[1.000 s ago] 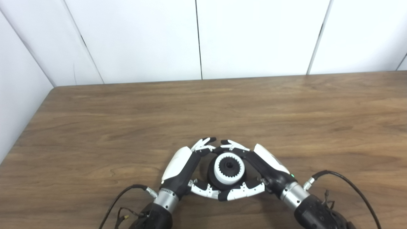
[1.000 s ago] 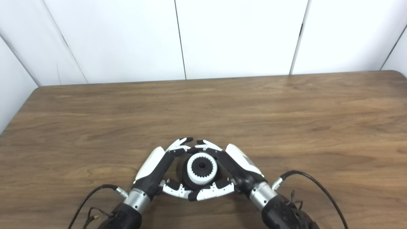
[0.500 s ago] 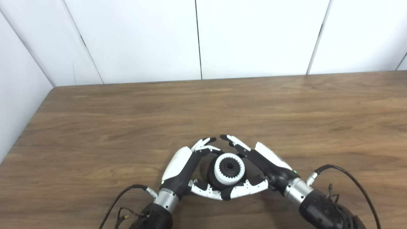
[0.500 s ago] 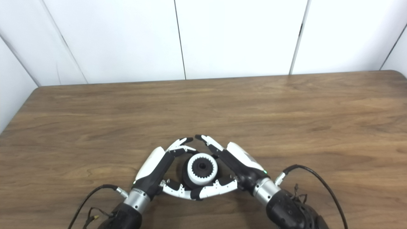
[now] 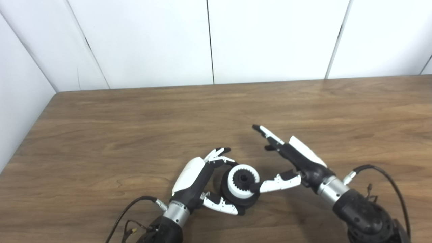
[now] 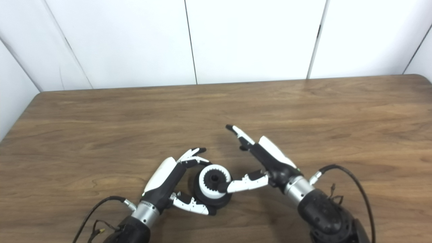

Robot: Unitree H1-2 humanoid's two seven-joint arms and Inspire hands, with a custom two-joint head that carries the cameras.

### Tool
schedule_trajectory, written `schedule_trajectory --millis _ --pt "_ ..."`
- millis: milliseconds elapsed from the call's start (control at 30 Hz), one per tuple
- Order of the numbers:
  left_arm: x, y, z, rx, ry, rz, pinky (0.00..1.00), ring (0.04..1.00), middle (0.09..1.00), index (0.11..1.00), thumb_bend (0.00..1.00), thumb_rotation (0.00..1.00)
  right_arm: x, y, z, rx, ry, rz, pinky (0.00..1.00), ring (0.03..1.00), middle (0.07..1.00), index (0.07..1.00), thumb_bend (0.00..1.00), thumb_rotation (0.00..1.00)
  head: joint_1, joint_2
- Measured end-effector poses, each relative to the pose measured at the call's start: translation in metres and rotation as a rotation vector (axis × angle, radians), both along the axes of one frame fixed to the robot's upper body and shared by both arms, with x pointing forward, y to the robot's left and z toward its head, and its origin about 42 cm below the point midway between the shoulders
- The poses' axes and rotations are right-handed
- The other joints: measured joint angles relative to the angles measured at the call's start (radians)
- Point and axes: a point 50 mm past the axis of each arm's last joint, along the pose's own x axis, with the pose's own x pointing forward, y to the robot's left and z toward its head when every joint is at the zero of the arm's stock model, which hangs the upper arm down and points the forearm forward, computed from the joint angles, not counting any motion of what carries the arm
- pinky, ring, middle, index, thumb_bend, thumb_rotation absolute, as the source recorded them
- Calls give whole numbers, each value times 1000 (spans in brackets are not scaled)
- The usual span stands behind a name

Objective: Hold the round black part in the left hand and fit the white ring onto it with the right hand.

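White wall panels with dark vertical seams rise behind a brown wooden tabletop point(image 5: 135, 121), which fills both views and carries only the two hands and the part between them. Nearest the front edge, dark forearms with silver wrist cuffs and looping black cables come in from the bottom of the frame. Close to the front edge, a little left of its middle, sits the round black part point(image 5: 239, 195), resting on the wood with the white ring point(image 5: 243, 181) seated on top of it; the ring's toothed inner rim shows around a dark central hub. The left hand point(image 5: 199, 177) cups the part from its left side: the thumb curls under the near edge and the fingers point(image 5: 219, 156) arch around the far side, so the hand is loosely curved around the black part. The right hand point(image 5: 292, 162) lies to the right of the part, spread wide and holding nothing; its thumb tip reaches to the right rim of the ring, and whether it truly touches cannot be told. Its fingers point away toward the far left, well clear of the ring. Beyond both hands the wood runs bare to the far edge against the wall.
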Motion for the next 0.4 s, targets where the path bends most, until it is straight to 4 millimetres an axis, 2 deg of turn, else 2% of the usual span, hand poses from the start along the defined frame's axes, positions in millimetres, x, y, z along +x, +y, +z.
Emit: schedule_trajectory --millis 100,400 --pt "0 1 -1 5 6 7 1000 987 938 586 909 176 1 -6 1 -2 -3 -12 943 1000 1000 994 1000 435 -3 -3" --pt "4 0 -3 19 3 19 1000 998 944 594 898 204 4 -19 2 24 -10 -54 958 999 1000 989 1000 457 -9 -9"
